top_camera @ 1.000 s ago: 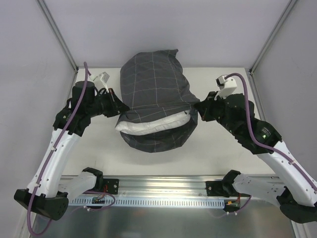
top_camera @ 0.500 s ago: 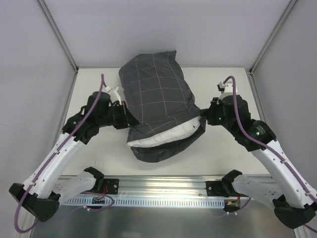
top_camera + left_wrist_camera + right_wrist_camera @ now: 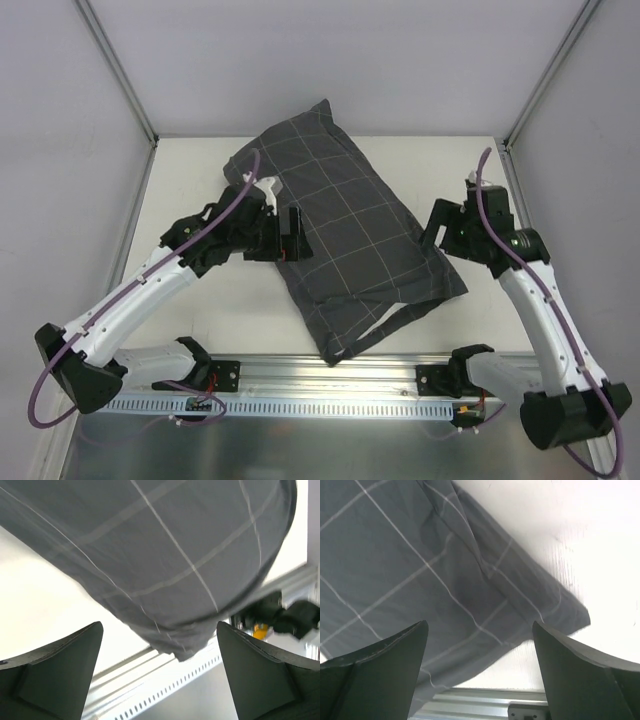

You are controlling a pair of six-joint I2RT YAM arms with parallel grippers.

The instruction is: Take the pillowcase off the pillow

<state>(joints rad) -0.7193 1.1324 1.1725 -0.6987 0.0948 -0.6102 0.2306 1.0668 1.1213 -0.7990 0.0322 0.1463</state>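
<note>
The dark grey checked pillowcase [image 3: 345, 230] lies slantwise on the white table [image 3: 190, 170], bulging, from the far left to the near edge. The pillow is almost hidden inside it. My left gripper [image 3: 292, 234] stands open above the cover's left side, holding nothing. In the left wrist view the pillowcase [image 3: 175, 555] lies beyond the open left gripper [image 3: 160, 680]. My right gripper [image 3: 438, 224] is open just off the cover's right edge. In the right wrist view the pillowcase [image 3: 420, 565] and its corner flap lie beyond the open right gripper [image 3: 480, 675].
A metal rail [image 3: 320, 378] with the arm mounts runs along the table's near edge, just under the cover's lowest corner. Grey walls and slanted frame posts [image 3: 120, 75] close in the back and sides.
Both grippers were shut on the pillowcase's sides and lifted it; now both are open and have let go. The cover has dropped onto the table, and only a thin sliver of the white pillow edge still shows.
</note>
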